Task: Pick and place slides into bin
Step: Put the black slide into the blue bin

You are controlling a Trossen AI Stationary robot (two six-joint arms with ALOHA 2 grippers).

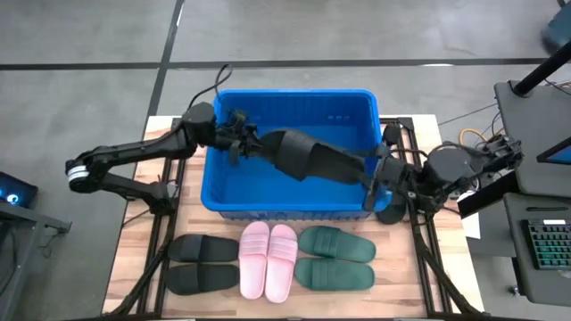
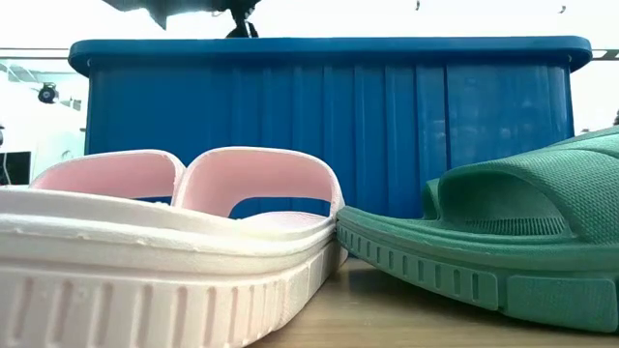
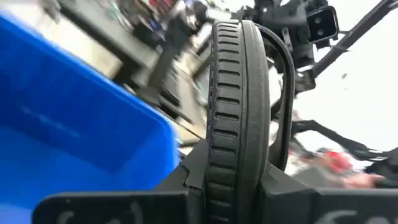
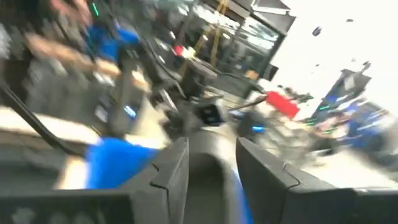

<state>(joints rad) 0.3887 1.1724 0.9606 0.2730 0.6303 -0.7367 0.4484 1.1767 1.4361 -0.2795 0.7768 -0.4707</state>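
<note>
Here we are holding one black slide (image 1: 308,159) above the bin (image 1: 223,192), long axis running across it, left gripper (image 1: 239,135) clamped on one end, right gripper (image 1: 385,169) seemingly parting at the other.

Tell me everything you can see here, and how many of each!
bin: one, bright blue, middle of the table.
black pair: two slides, black, on the table in front of the bin, left of the pink ones.
pink pair: two slides, light pink, front middle.
green pair: two slides, dark green, right of the pink ones.
held black slide: black, in the air over the bin; one.
table: one, light wood.
left tool: one, dark, shut on the held black slide.
right tool: one, dark, at the bin's right wall.
</note>
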